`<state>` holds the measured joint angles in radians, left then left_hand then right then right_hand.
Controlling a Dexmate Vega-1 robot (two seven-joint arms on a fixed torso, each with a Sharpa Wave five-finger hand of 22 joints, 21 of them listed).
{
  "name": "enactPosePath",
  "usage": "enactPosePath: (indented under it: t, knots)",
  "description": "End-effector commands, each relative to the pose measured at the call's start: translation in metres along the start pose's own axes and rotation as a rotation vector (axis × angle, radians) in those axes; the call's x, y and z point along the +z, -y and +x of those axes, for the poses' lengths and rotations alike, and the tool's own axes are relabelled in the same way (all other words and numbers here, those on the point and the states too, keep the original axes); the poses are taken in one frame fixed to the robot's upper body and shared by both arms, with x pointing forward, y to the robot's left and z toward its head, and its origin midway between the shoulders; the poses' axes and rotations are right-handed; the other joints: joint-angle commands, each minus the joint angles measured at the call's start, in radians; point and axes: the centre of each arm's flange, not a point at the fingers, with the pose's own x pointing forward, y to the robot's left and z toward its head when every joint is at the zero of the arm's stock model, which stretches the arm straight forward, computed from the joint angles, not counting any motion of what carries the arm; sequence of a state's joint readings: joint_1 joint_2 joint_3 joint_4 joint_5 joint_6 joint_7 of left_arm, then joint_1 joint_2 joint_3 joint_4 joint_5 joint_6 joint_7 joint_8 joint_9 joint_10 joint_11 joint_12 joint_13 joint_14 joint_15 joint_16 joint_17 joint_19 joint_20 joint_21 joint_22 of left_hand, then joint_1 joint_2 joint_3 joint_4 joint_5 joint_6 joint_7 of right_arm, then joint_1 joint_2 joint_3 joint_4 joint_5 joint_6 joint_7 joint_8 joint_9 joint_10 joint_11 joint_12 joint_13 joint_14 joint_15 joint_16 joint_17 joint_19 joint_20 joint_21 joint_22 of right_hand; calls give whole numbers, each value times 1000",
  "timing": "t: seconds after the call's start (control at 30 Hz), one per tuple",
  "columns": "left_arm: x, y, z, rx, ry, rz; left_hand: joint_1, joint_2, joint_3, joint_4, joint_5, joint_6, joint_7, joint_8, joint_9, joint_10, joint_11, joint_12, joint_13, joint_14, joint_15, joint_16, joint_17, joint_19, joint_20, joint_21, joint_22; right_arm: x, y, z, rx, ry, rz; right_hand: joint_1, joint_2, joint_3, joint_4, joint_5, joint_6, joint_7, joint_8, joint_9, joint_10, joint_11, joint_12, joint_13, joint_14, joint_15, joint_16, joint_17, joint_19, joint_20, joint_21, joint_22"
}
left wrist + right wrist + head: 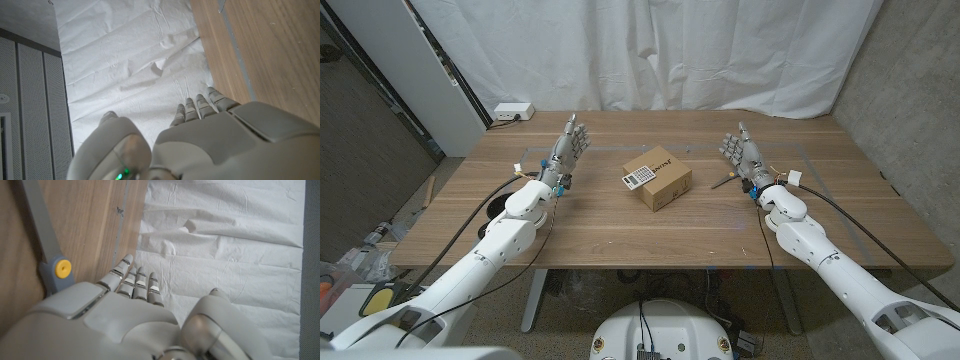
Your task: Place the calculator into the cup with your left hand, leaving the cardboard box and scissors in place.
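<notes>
Both arms come in from the near corners, and my two hands stand up over the worktop (620,225) with nothing in them. My left hand (567,148) has its fingers apart and pointing away from me. My right hand (745,155) looks the same on the other side, fingers apart and holding nothing.

Between the hands, near the middle of the worktop, sits the cardboard box (657,179). The calculator (638,177) lies on top of the box, on the side nearer my left hand. It is small and white with dark keys. My left hand is well apart from it, off to the side.

Just beside my right hand I see a thin dark thing on the wood. In the right wrist view a grey handle with a yellow dot (54,262) lies close by that hand. I think these are the scissors, but I cannot be sure.

I cannot find the cup anywhere on the worktop. A white power strip (513,111) sits at the far edge by the white cloth.

I judge the job has not started yet. Next I need to swing my left hand over to the box and pinch the calculator gently, without pushing the box. I also need to find the cup first.
</notes>
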<state>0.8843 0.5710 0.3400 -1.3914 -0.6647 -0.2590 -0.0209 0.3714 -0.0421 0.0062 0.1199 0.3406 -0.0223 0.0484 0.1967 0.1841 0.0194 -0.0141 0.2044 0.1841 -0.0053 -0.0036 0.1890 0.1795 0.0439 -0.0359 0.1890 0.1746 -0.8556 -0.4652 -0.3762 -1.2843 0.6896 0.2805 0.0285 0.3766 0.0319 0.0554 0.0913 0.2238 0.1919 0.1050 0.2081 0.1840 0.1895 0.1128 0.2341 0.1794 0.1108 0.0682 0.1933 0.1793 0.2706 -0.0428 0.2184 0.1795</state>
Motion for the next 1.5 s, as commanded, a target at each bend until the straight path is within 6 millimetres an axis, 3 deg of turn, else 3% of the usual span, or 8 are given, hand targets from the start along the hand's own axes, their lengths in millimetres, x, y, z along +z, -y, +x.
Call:
enactPosePath:
  t: [0.03, 0.47, 0.87, 1.17, 1.3, 1.5]
  knots:
    - [10, -9, -2, -8, 16, 3, 18, 7, 7, -4, 9, 18, 2, 13, 3, 18, -1, 9, 4, 19, 2, 8, 2, 15, -18, 12, 3, 0, -6, -4, -10, 6, -4, 4, 5, 1, 2, 0, 10, 0, 0, 5, 6, -1, 2, 5, 10, -1, 1, 4, 10, -2, 0, 2]
    - [28, -10, -2, -24, 48, 29, 42, 24, 16, -14, 12, 43, 5, 19, 3, 40, 0, 13, 4, 43, 1, 12, 2, 31, -15, 17, 3, 6, -7, -4, -2, 5, -31, 6, 8, 1, -1, -3, 11, -1, -1, 5, 9, -1, 1, 5, 13, -2, 0, 4, 12, 1, -1, 2]
    - [39, 5, -6, -61, 89, 57, 56, 32, 19, -20, 12, 54, 1, 20, 3, 53, 2, 15, 4, 54, 2, 11, 1, 38, -13, 17, 3, 12, 1, -11, -20, 14, -39, 7, 9, 1, -3, -5, 12, -2, -2, 5, 11, 0, 0, 5, 13, -2, -1, 5, 13, 1, -3, 2]
    - [58, 15, -19, -66, 125, 89, 67, 36, 21, -25, 11, 63, 1, 21, 3, 61, -2, 16, 5, 62, 1, 11, 1, 30, -12, 13, 3, 16, 0, -12, -25, 10, -77, 8, 11, 1, -5, -6, 14, -3, -3, 5, 14, -2, -1, 5, 14, -1, -2, 5, 13, 3, -4, 2]
    - [66, 17, -23, -72, 138, 112, 69, 36, 21, -26, 10, 65, 0, 21, 3, 61, -2, 15, 5, 64, 0, 11, 1, 29, -11, 13, 3, 16, -2, -12, -22, 11, -90, 20, 37, 14, -9, -7, 22, -12, -2, 5, 33, -11, 4, 5, 35, -15, 5, 5, 26, -2, -2, 3]
    - [74, 19, -30, -62, 161, 135, 79, 39, 22, -30, 9, 75, 2, 22, 4, 74, -4, 17, 5, 74, -2, 12, 1, 38, -12, 15, 3, 19, -2, -15, -48, 24, -106, 25, 39, 16, -12, -9, 30, -15, 0, 5, 39, -12, 5, 5, 38, -16, 4, 5, 32, -5, 0, 3]
